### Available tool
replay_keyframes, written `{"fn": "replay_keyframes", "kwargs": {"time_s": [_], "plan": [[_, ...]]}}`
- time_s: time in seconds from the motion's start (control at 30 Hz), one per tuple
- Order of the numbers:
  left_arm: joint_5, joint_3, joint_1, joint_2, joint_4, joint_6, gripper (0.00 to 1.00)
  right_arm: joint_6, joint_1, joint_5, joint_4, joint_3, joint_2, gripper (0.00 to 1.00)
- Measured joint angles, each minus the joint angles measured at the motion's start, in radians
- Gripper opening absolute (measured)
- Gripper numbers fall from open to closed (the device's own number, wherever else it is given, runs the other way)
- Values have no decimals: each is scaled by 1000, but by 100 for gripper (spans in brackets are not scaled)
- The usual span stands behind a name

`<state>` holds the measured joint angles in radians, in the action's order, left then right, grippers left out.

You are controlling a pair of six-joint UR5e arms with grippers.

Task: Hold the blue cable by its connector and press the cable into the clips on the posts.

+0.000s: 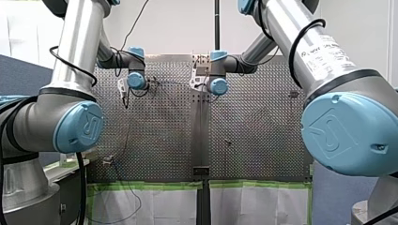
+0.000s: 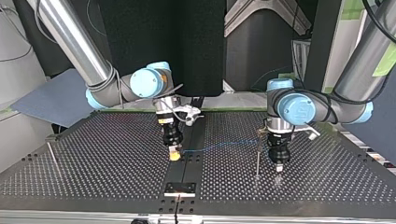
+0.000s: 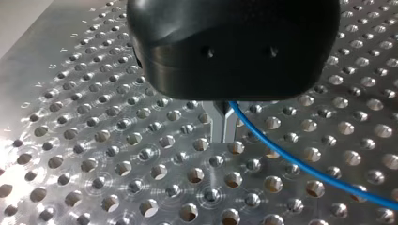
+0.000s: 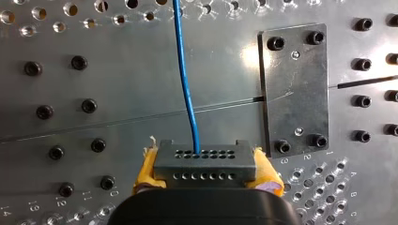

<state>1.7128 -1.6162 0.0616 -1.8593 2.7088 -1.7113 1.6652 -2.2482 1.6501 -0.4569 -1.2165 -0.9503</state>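
A perforated metal table point(image 2: 93, 154) with two robot arms reaching down over it, seen from across the table. My right gripper point(image 2: 174, 154), at the left of this view near the table's middle seam, is clamped on a dark connector point(image 4: 205, 165), which sits squeezed between its yellow pads point(image 4: 146, 169). In the right wrist view the connector is a small block with two rows of holes. The blue cable point(image 4: 185, 84) comes out of the upper row and runs straight ahead of the gripper over the table. Just beside the cable lies a dark rectangular plate point(image 4: 293, 89) bolted down at its corners. In the top view the cable stretches in a shallow line above the table from the connector towards a thin upright post point(image 2: 257, 158), reaching it near its top. My left gripper point(image 2: 279, 167) hangs just beside that post, on the side away from the connector, its tip close to the table. In the left wrist view its two metal fingers point(image 3: 218, 123) are drawn close together with only a thin dark line between them. The cable comes out right beside their base, under the black gripper body, and curves away over the holes. Whether the fingers pinch the cable cannot be told. A second thin post point(image 2: 52, 152) stands well apart, near the top view's left edge.
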Motion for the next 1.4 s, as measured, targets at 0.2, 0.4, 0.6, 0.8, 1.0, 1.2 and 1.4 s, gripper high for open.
{"fn": "replay_keyframes", "kwargs": {"time_s": [0.2,0.4,0.6,0.8,1.0,1.2,1.4], "plan": [[4,0,-4,0,-35,-37,38,0,-1,-2,3,-1,0,0],[41,0,1,0,-32,-72,61,-1,-1,-3,2,-1,0,0],[18,0,6,1,12,-80,74,-1,-1,-8,3,-1,0,0],[7,0,14,1,65,-80,100,0,-6,-9,4,-1,0,0],[35,0,23,1,121,-82,100,1,-10,-9,6,-1,0,0],[68,-7,40,5,174,-91,100,0,-14,-9,11,-1,0,0],[95,-47,61,46,233,-112,100,0,-15,-8,11,-1,0,0]]}}
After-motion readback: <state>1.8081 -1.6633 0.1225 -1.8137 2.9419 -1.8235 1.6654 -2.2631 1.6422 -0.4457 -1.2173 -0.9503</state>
